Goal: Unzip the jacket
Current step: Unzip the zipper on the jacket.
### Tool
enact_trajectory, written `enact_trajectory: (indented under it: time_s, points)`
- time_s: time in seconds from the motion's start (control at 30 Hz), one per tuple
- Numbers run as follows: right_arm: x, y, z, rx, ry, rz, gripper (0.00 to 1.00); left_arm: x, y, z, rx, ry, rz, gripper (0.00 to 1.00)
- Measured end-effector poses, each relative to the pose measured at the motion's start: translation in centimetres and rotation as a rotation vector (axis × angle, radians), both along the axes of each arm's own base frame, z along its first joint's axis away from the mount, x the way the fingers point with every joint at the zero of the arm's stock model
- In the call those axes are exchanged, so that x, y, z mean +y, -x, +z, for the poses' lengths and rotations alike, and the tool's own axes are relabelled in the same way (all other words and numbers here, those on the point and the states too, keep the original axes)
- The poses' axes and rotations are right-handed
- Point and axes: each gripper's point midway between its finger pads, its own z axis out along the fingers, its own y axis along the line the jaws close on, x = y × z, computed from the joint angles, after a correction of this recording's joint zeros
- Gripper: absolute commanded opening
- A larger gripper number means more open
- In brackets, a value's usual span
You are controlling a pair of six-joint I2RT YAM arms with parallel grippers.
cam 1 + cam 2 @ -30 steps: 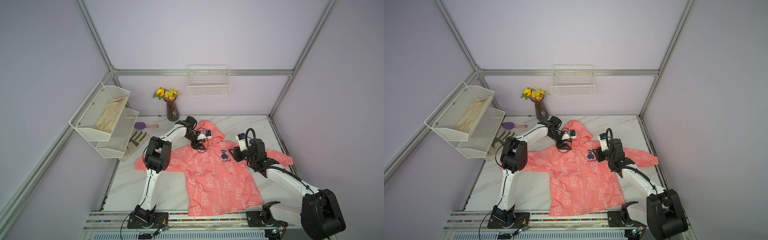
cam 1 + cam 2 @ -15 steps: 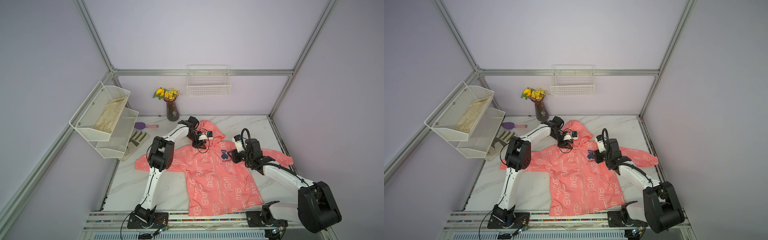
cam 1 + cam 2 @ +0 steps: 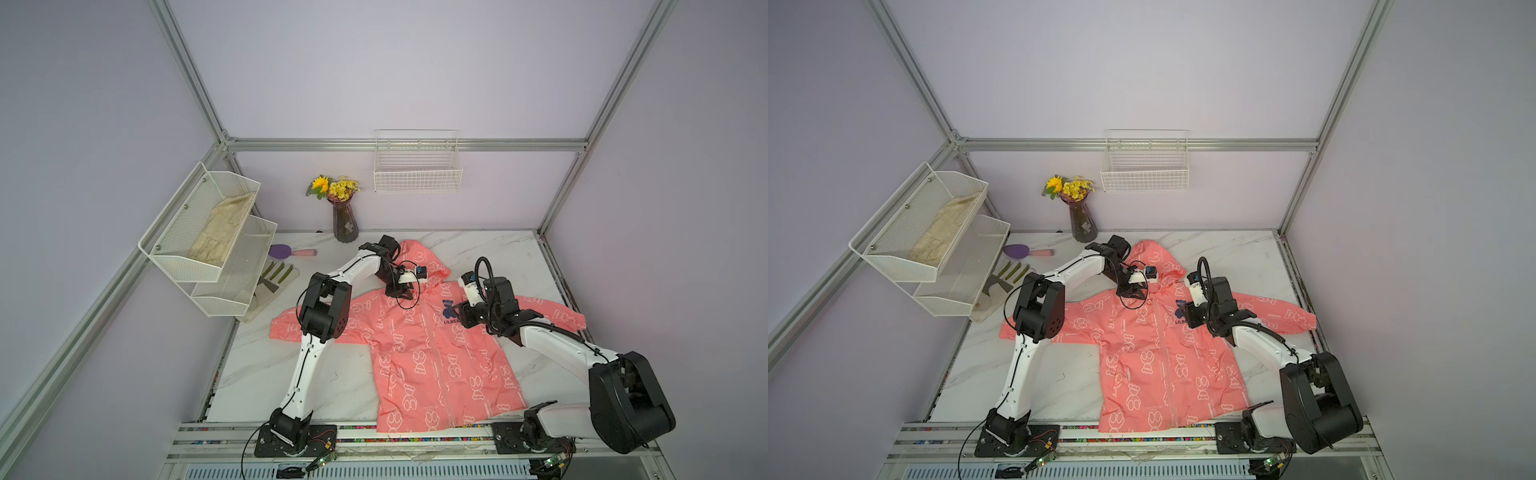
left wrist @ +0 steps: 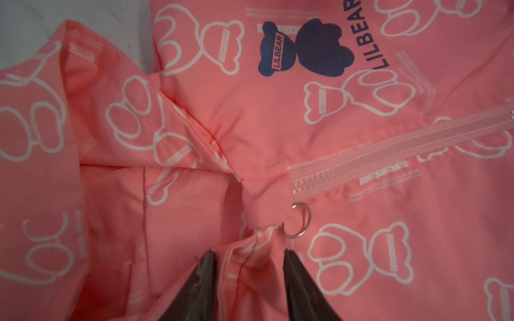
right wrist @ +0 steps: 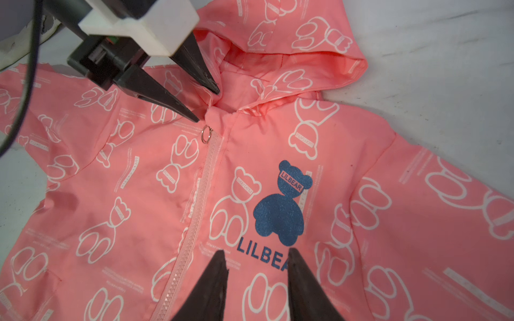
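The coral-pink jacket (image 3: pixel 432 357) (image 3: pixel 1154 357) lies flat on the marble table, front up, with its zipper (image 5: pixel 200 200) closed up to the collar. A small metal ring (image 4: pixel 296 221) (image 5: pixel 206 134) hangs from the slider at the top of the zipper. My left gripper (image 4: pixel 247 253) (image 5: pixel 207 107) (image 3: pixel 405 297) is down at the collar. Its jaws stand apart on either side of a bunched fold of collar fabric, just beside the ring. My right gripper (image 5: pixel 256 254) (image 3: pixel 459 316) is open over the chest, by the blue LILBEAR logo (image 5: pixel 281 205), with only flat fabric beneath.
At the back stands a vase of yellow flowers (image 3: pixel 345 220). A purple brush (image 3: pixel 286 251) and a work glove (image 3: pixel 276 278) lie at the back left. A white mesh shelf rack (image 3: pixel 249 291) holding a beige cloth (image 3: pixel 222 228) overhangs the left edge. A wire basket (image 3: pixel 417 170) hangs on the back wall.
The left gripper's jaws have narrowed around the collar fold. The right gripper has come down slightly over the chest. The jacket lies as before.
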Motion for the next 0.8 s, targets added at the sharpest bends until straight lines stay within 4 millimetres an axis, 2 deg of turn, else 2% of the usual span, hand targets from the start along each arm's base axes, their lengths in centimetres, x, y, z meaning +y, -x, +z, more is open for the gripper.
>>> enact_trajectory:
  time_s: [0.17,0.43,0.57,0.8]
  points:
    - [0.2,0.3,-0.2,0.011,0.004,0.006,0.38,0.0,-0.2,0.0,-0.005,-0.001,0.005,0.25]
    - [0.9,0.6,0.1,0.022,-0.038,0.027,0.36,-0.2,-0.5,0.2,-0.005,0.012,0.023,0.21]
    - [1.4,0.6,0.3,0.033,-0.073,0.020,0.32,-0.3,-0.3,0.5,-0.007,0.021,0.018,0.14]
    - [2.8,0.3,0.2,0.111,-0.157,-0.011,0.27,-0.5,0.0,2.2,-0.021,0.050,0.013,0.04]
